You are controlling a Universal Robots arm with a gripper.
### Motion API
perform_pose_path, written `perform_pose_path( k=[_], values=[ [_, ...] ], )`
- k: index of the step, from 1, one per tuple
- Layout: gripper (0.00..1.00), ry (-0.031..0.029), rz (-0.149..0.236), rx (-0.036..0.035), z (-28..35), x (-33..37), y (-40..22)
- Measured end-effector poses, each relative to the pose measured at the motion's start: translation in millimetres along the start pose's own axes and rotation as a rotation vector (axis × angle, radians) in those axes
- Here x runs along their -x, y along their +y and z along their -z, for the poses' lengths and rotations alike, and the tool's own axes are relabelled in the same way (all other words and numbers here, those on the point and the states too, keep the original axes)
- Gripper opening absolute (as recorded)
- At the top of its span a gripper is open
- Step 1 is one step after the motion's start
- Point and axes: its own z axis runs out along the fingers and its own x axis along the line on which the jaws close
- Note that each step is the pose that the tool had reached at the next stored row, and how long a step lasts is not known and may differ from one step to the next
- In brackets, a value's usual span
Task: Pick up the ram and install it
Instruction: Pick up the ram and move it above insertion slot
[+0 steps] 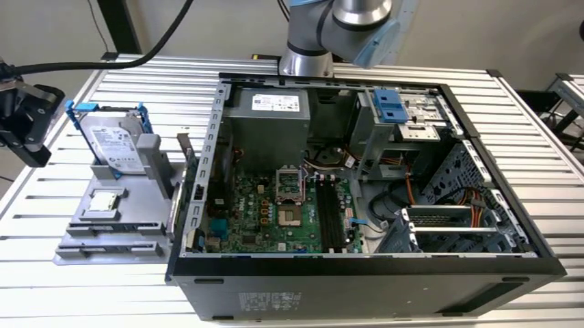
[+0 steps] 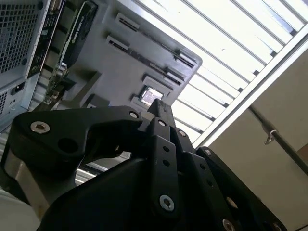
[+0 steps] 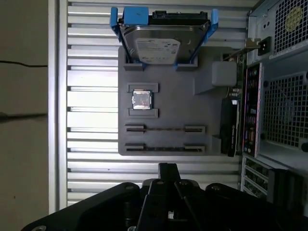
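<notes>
My black gripper [image 1: 27,126] hangs at the exterior view's left, over the table's edge and clear of the grey parts holder [image 1: 137,205]. In both wrist views its fingers [image 2: 159,108] [image 3: 167,169] meet at a narrow tip with nothing between them. I cannot make out the ram. The holder's two long slots [image 3: 166,138] show just a thin dark line each. Inside the open computer case [image 1: 365,273], long black memory slots [image 1: 333,215] run along the green motherboard [image 1: 260,222]; what sits in them is too dark to tell.
A silver hard drive [image 3: 163,45] in a blue bracket stands at the holder's far end, with a small square processor [image 3: 142,99] behind the slots. A dark card [image 3: 230,130] stands between holder and case. The slatted metal table [image 1: 37,225] lies underneath.
</notes>
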Motion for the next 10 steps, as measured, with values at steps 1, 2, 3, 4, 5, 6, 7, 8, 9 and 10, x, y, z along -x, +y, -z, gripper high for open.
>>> perform_pose_path(
  k=[1, 2, 3, 4, 5, 6, 7, 8, 9, 10],
  values=[
    [0.0, 0.0, 0.0, 0.0, 0.1, 0.0, -2.0],
    [0.0, 0.0, 0.0, 0.0, 0.2, 0.0, -3.9],
    [0.0, 0.0, 0.0, 0.0, 0.2, 0.0, -4.0],
    [0.0, 0.0, 0.0, 0.0, 0.2, 0.0, -4.1],
    [0.0, 0.0, 0.0, 0.0, 0.2, 0.0, -4.1],
    [0.0, 0.0, 0.0, 0.0, 0.2, 0.0, -4.2],
    [0.0, 0.0, 0.0, 0.0, 0.2, 0.0, -4.3],
    [0.0, 0.0, 0.0, 0.0, 0.2, 0.0, -4.4],
    [0.0, -0.0001, 0.0, 0.0001, 0.2, 0.0, -4.5],
    [0.0, 0.0, 0.0, 0.0, 0.2, 0.0, -4.6]
  ],
)
